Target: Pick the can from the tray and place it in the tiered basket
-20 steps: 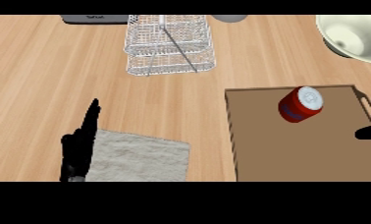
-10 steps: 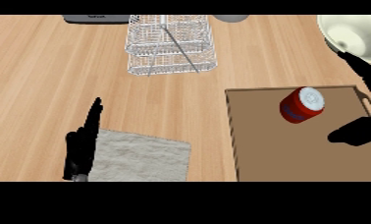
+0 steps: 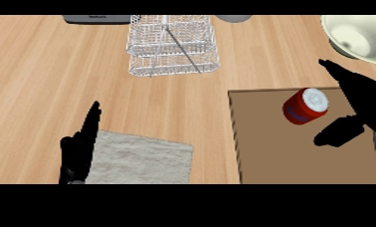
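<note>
Reach stage at the kitchen counter: the robot's right hand (image 3: 360,96), at the right edge of the frame, is spread open just beside the red can (image 3: 306,106), fingers above it and thumb below, not yet closed on it. The can, pale top showing, sits in the upper right part of the brown tray (image 3: 279,161), at the frame's lower right. The wire tiered basket (image 3: 172,44) stands well apart at upper centre.

Judging from this, the pick-up is the step in hand. The next move calls for bringing the open hand around the can's body and curling the fingers and thumb onto it, then lifting it clear of the tray's rim.

The left hand (image 3: 79,146) rests open at lower left, fingers straight, along the edge of a grey cloth (image 3: 143,159).

The right hand's palm and forearm are cut off by the frame's edge. Whether any fingertip touches the can cannot be told. The basket's lower tier is plainly visible below the upper one.
</note>
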